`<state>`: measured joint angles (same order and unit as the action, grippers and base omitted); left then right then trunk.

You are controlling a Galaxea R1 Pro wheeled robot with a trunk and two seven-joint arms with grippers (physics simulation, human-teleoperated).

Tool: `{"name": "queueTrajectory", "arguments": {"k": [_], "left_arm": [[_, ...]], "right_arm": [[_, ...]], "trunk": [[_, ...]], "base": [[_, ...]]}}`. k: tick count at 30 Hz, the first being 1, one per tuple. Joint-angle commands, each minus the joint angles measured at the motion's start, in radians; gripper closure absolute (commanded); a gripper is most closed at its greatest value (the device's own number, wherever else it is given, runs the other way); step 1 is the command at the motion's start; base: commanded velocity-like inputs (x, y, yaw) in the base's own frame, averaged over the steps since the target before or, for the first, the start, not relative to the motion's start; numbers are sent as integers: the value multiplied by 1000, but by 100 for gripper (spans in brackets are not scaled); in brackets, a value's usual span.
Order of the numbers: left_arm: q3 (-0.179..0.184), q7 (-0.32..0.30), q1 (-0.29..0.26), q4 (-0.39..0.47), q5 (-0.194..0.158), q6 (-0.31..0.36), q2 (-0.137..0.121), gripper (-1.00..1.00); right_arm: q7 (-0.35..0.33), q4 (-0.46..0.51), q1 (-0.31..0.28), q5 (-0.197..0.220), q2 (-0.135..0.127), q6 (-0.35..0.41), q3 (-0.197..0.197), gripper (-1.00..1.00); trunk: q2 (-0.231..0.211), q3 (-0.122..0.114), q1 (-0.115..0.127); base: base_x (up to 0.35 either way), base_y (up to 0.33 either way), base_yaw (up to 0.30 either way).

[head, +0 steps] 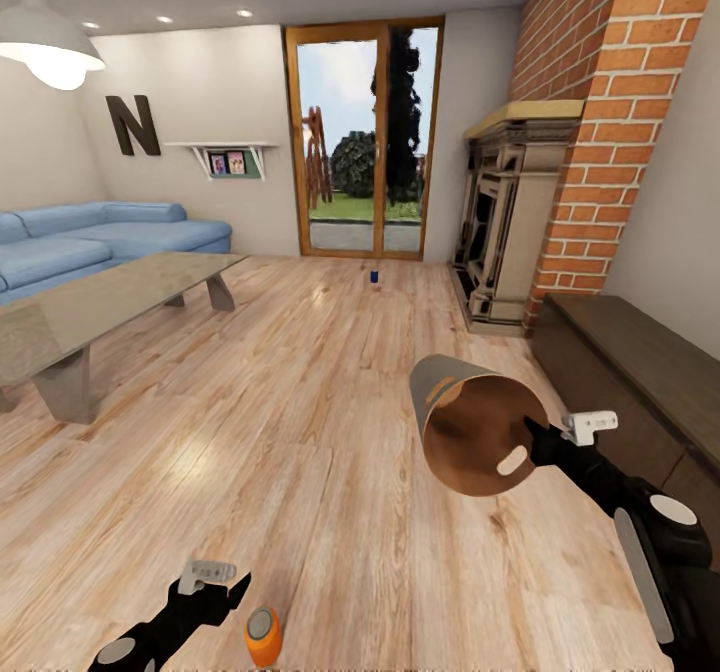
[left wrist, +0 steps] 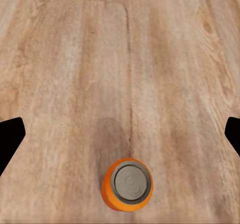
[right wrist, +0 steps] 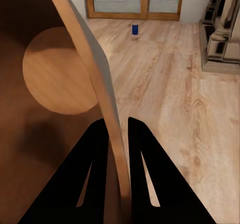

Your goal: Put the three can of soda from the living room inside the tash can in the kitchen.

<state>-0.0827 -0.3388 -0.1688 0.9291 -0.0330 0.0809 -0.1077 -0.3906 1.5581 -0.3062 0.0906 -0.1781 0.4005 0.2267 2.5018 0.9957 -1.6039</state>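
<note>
An orange soda can (head: 263, 636) stands upright on the wood-plank floor, just right of my left gripper (head: 234, 590). In the left wrist view the can (left wrist: 127, 184) shows its grey top, and the left gripper (left wrist: 120, 136) is open above the floor with the can about on its centre line, low in the view. My right gripper (head: 528, 449) is shut on the rim of the tash can (head: 470, 432), which is held tilted in the air with its brown inside facing me. The right wrist view has both fingers (right wrist: 145, 154) pinching the bin wall (right wrist: 95, 79). A dark blue can (head: 373, 276) (right wrist: 134, 29) stands far off by the glass doors.
A low grey-brown table (head: 100, 302) and blue sofa (head: 110, 237) are at the left. The fireplace (head: 510, 222), red brick column (head: 620, 132) and a dark low cabinet (head: 630, 362) line the right. Open plank floor lies between.
</note>
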Motion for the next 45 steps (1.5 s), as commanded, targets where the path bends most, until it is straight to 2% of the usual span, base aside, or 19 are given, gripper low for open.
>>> {"name": "queueTrajectory", "arguments": {"k": [1,3,5,7,8,10,11,12,14,17,18,19,20,21,23,29,32,41,45], "left_arm": [[0,1,0,0,0,0,0,-100],[2,-1,-3,17,-1,22,32,-100],[3,-2,-15,32,0,62,49,-100],[4,-2,-52,50,0,173,63,-100],[5,-1,-114,61,1,309,70,-100],[6,-1,-168,65,2,407,73,-100],[6,0,-262,63,4,583,74,-100],[6,6,-333,61,8,721,75,-100],[6,31,-427,58,11,867,78,-100],[3,73,-505,38,14,939,80,-100],[1,105,-556,-5,15,966,79,-100],[0,120,-580,-37,15,966,79,-100],[-5,176,-668,-183,9,966,75,-100],[-7,197,-698,-233,5,966,70,-100],[-10,213,-717,-265,2,966,63,-100],[-13,261,-746,-317,-2,966,49,-100],[-12,308,-749,-331,-1,883,50,-100],[-8,338,-743,-336,9,789,59,-100],[-5,342,-742,-351,11,774,60,-100]], "right_arm": [[-7,1,-1,11,0,1,1,100],[-6,1,-1,8,3,1,-5,100],[-6,1,-1,7,4,1,-8,100],[-6,0,-1,7,5,1,-11,100],[-5,0,-1,6,5,1,-12,100],[-5,0,-1,6,5,1,-13,100],[-5,0,-1,6,5,2,-13,100],[-5,0,-1,6,5,2,-13,100],[-5,0,-1,6,5,3,-14,100],[-6,0,-1,6,6,3,-14,100],[-6,0,-1,6,6,3,-15,100],[-6,0,-1,6,6,3,-15,100],[-6,0,-1,6,5,3,-14,100],[-6,0,-1,6,5,3,-13,100],[-6,0,-1,6,6,3,-13,100],[-4,-1,-1,4,7,3,-15,100],[-4,-1,-1,3,8,3,-14,100],[-4,-1,-1,3,8,2,-12,100],[17,0,-1,3,5,3,-11,100]], "trunk": [[0,4,0],[1,12,-1],[1,19,-2],[2,27,-3],[2,31,-3],[2,39,-4],[3,43,-5],[3,46,-5],[3,54,-6],[4,66,-8],[4,70,-8],[5,73,-8],[5,77,-9],[5,81,-9],[6,89,-10],[7,112,-13],[8,124,-14],[10,159,-18],[11,174,-20]], "base": [[0,0,0],[0,0,0],[0,0,0],[0,0,0],[0,0,0],[0,0,0],[0,0,0],[0,0,0],[0,0,0],[0,0,0],[0,0,0],[0,0,0],[0,0,0],[0,0,0],[0,0,0],[0,0,0],[0,0,0],[0,0,0],[0,0,0]]}}
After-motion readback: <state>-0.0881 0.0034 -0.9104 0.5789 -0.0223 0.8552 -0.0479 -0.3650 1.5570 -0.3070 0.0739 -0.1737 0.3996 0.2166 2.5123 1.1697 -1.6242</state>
